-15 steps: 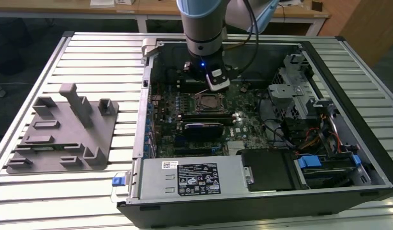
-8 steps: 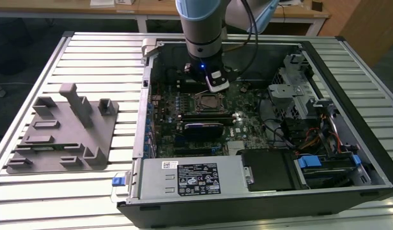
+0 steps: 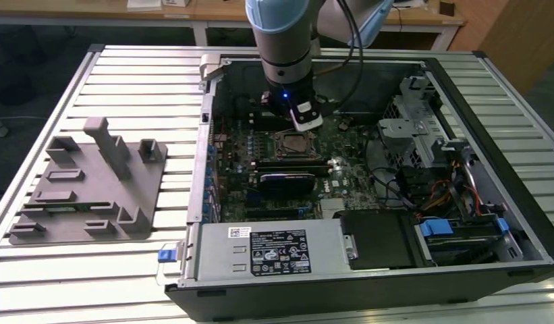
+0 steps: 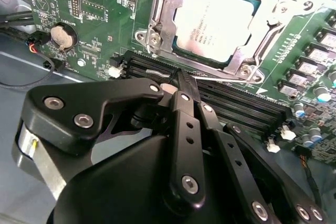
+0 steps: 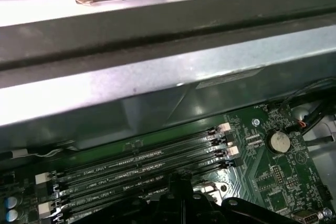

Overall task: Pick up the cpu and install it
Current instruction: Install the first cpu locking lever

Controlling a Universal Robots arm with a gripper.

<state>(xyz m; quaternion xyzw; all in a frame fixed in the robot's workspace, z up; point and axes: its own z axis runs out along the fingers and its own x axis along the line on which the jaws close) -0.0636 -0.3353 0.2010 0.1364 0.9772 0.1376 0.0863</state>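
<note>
Black gripper [image 4: 181, 85] fingers pinched together beside the socketed cpu [image 4: 215, 19].

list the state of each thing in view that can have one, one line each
shiny silver square cpu: seated in the socket, not held
metal-framed square socket: frame around the cpu
black gripper: shut, holding nothing, above the black memory slots
black computer case: side open, lying flat
black memory slots: empty

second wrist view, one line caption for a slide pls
Closed gripper poised over the memory slots, beside the cpu already seated in its metal-framed socket.
</note>
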